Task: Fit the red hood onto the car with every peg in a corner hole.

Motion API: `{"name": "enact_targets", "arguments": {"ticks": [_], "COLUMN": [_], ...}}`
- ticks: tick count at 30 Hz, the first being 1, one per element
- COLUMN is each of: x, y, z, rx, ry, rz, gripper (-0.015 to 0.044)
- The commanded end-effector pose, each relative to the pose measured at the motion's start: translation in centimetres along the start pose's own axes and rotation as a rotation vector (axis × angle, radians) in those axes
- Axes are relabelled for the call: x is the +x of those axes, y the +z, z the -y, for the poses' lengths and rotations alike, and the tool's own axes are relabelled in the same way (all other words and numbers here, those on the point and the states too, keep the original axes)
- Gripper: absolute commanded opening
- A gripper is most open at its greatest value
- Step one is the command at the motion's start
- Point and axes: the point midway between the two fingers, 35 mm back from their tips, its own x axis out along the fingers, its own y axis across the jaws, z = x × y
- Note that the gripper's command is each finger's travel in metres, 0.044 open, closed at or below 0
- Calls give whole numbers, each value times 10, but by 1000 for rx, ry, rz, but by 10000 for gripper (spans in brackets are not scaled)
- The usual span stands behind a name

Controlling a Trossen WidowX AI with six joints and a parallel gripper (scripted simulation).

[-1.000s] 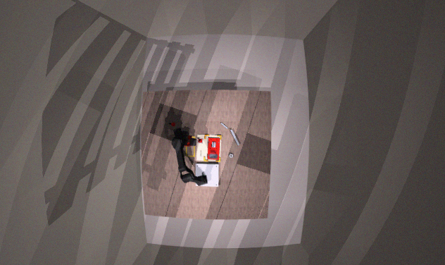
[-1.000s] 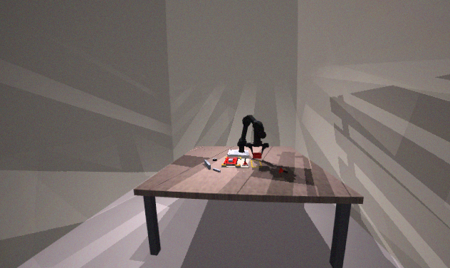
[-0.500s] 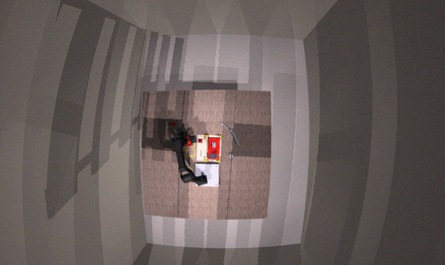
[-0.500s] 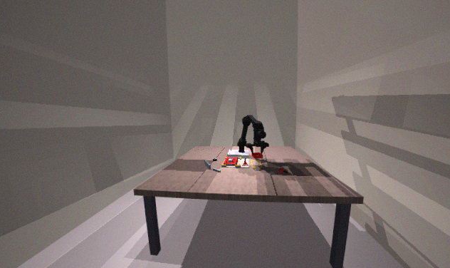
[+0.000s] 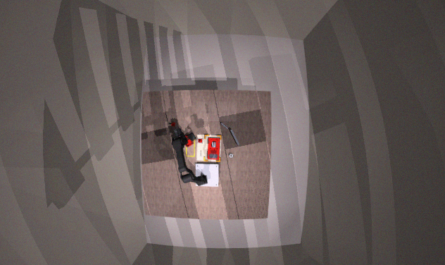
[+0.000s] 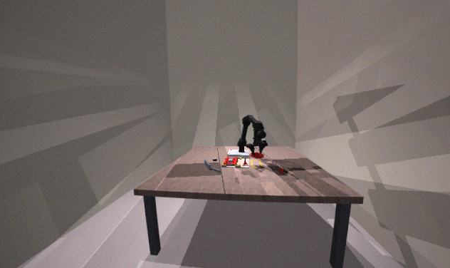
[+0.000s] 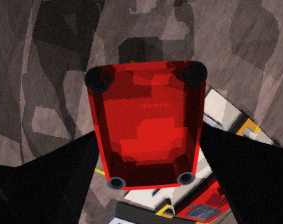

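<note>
The red hood (image 5: 189, 142) (image 6: 257, 155) (image 7: 147, 117) hangs in the air beside the jig; the wrist view shows its hollow and corner bosses. My gripper (image 7: 149, 133) is shut on the hood, one finger on each long side. The red chassis (image 5: 209, 149) (image 6: 228, 163) (image 7: 215, 199) sits in the jig among yellow corner pieces. In the overhead view a light engine block (image 5: 213, 144) stands on its deck. The pegs are too small to make out. In the wrist view the chassis shows only in part, at the lower right, behind the hood and a finger.
The jig's white plate (image 5: 201, 156) carries a small red block (image 5: 200, 140) with a dark knob. A yellow outline (image 5: 191, 156) marks the table beside it. The white arm base (image 5: 212, 170) adjoins the jig. A grey hinged tool (image 5: 234, 137), a nut (image 5: 231, 155) and a red piece (image 6: 281, 171) lie around.
</note>
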Motion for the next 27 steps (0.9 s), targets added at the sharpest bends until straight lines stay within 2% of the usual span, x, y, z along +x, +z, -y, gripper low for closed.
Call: {"name": "enact_targets", "arguments": {"ticks": [1,27], "x": [0,-1], "y": [0,-2], "z": [0,0], "rx": [-78,-649], "ry": [-2,-4], "rz": [3,3], "gripper": [0,0]}}
